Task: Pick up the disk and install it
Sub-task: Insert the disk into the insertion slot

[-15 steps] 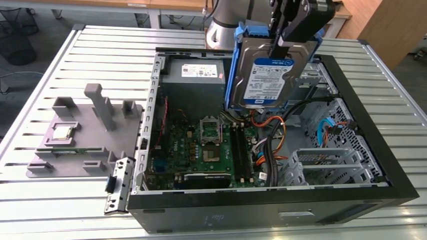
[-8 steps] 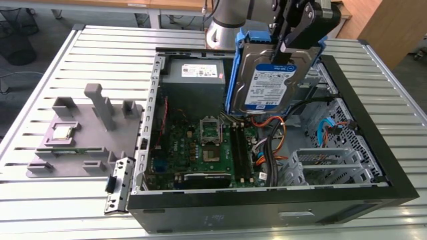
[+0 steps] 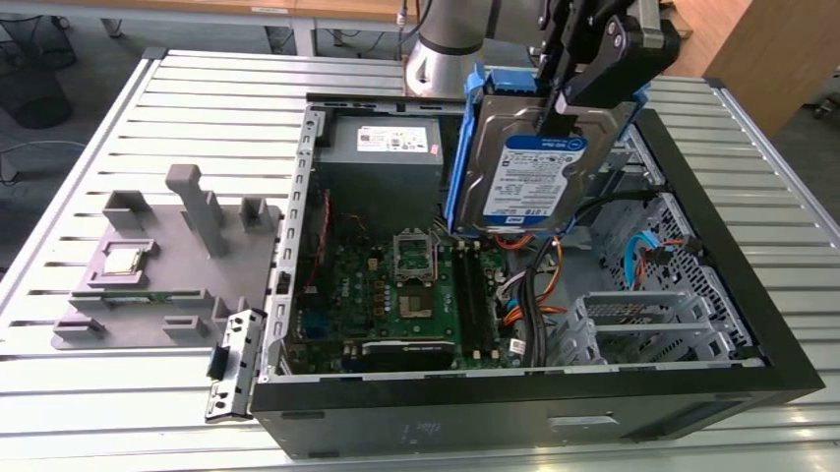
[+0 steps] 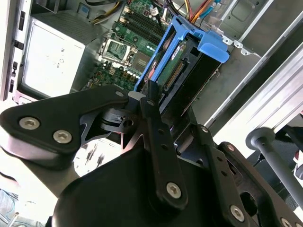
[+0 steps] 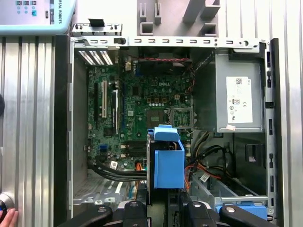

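Observation:
The disk (image 3: 532, 172) is a silver-grey drive with a white-and-blue label in a blue plastic carrier. It hangs upright above the open computer case (image 3: 525, 418), over the motherboard's right side in the exterior view. My gripper (image 3: 568, 110) is shut on its upper edge, fingers pinching the drive from both faces. In the second wrist view the black fingers (image 4: 152, 101) clamp the disk (image 4: 189, 61) near its connector end. In the first wrist view the disk's blue carrier (image 5: 168, 163) points down into the case, just past my gripper (image 5: 163, 210).
Inside the case lie the motherboard (image 3: 393, 295), a grey power supply (image 3: 381, 143), loose cables (image 3: 538, 280) and a metal drive cage (image 3: 656, 320). A grey fixture (image 3: 171, 295) with a small silver chip (image 3: 122, 260) stands on the slatted table at the exterior view's left.

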You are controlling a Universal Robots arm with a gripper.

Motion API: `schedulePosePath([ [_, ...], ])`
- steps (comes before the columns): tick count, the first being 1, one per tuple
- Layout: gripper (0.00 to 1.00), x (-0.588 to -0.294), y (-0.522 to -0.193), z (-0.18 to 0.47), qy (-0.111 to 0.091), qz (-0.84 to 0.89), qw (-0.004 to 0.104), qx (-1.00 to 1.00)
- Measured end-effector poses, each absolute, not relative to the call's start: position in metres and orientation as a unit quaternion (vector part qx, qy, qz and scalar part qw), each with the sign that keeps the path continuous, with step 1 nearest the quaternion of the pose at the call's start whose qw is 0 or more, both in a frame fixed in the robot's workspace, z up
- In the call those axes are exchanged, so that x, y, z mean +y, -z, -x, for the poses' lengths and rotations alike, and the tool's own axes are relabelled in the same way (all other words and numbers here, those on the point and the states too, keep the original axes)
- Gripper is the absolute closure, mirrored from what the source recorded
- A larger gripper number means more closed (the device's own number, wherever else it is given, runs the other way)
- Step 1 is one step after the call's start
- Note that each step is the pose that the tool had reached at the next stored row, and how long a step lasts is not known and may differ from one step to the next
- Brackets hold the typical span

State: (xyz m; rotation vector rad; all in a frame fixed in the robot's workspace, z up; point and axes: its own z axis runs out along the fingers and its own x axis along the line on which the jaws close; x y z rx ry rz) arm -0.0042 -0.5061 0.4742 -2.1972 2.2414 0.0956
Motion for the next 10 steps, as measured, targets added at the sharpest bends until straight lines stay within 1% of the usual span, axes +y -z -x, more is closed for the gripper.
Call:
schedulePosePath([
  [10,0.65,-0.5063,-0.4742,0.0028,-0.030,0.700,0.001,0.714],
])
